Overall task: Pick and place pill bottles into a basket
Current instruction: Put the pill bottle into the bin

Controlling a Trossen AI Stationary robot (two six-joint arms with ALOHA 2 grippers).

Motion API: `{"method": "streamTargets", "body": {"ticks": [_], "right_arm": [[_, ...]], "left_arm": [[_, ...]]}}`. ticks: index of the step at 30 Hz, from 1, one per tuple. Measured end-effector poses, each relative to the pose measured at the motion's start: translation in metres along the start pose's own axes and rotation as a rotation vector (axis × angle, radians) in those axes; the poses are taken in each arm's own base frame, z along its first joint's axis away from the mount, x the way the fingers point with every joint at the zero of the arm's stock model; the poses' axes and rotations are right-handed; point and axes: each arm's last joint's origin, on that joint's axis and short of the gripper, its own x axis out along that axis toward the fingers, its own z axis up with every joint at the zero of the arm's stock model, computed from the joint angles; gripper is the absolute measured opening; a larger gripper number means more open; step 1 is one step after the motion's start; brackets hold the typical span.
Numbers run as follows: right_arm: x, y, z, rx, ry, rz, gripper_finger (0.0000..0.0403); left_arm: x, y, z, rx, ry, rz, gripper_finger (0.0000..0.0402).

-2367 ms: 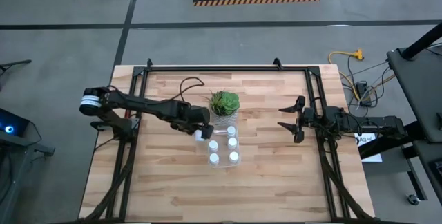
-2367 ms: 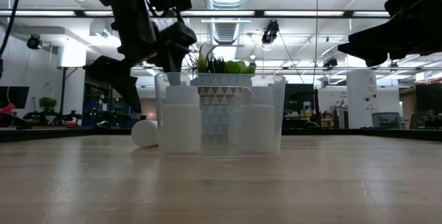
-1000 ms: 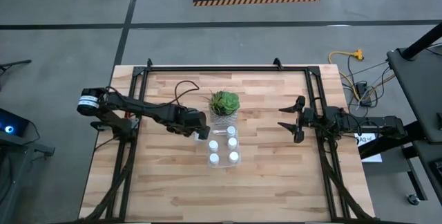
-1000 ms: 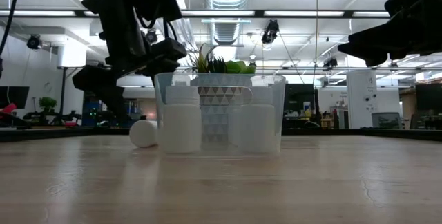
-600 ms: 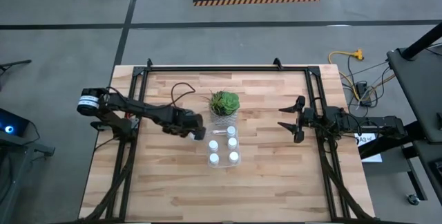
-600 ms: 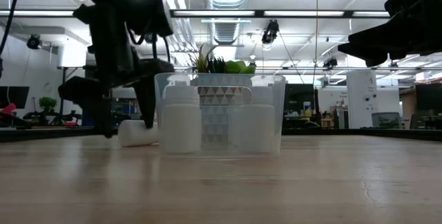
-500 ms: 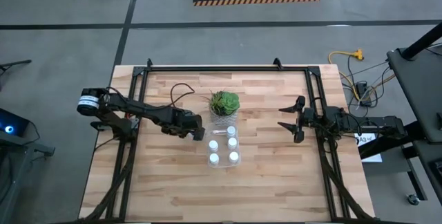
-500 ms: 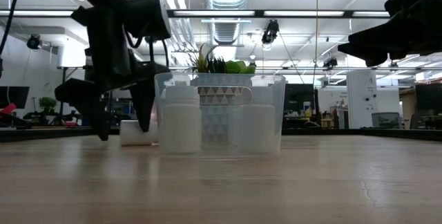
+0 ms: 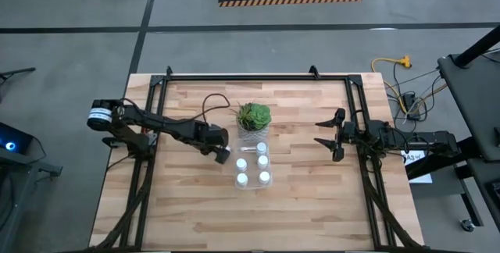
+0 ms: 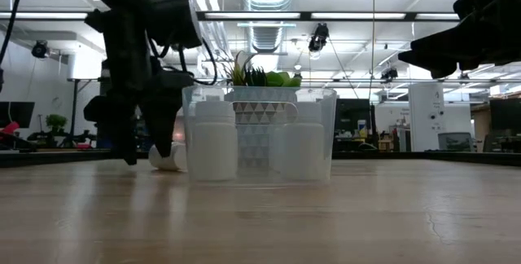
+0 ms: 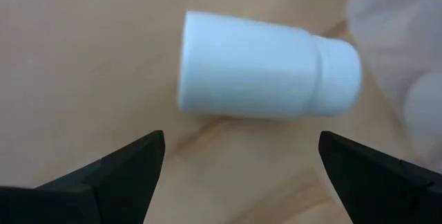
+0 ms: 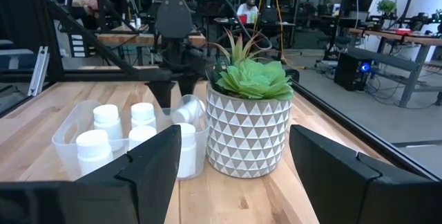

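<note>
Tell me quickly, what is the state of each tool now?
Left tool: open, low over a lying bottle beside the bin, holding nothing.
Right tool: open, empty, waiting at the table's right side.

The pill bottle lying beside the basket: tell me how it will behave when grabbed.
The pill bottle lies on its side on the wooden table, so a nudge would probably roll it. Its smooth round body may slip between the open left gripper. It looks rigid and light.
</note>
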Motion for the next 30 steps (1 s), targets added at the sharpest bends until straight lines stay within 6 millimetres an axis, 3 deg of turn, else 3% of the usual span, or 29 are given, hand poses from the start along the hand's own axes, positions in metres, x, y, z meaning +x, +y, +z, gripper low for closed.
{"method": "streamTargets", "body": {"ticks": [7,14,23,30], "right_arm": [[0.000,0.000,0.000,-0.001,0.000,0.000,0.0260],[0.000,0.000,0.000,0.000,0.000,0.000,0.0260],[0.000,0.000,0.000,0.000,0.000,0.000,0.0260],[0.000,0.000,0.000,-0.001,0.000,0.000,0.0260]], "left_arm": [[-0.008,-0.006,0.002,-0.003,0.033,-0.074,0.0366],[-0.013,-0.010,0.004,0.221,0.041,-0.100,0.0366],[-0.042,-0.018,0.010,0.805,0.073,-0.065,0.0366],[-0.060,-0.026,0.023,1.327,-0.061,0.127,0.0366]]}}
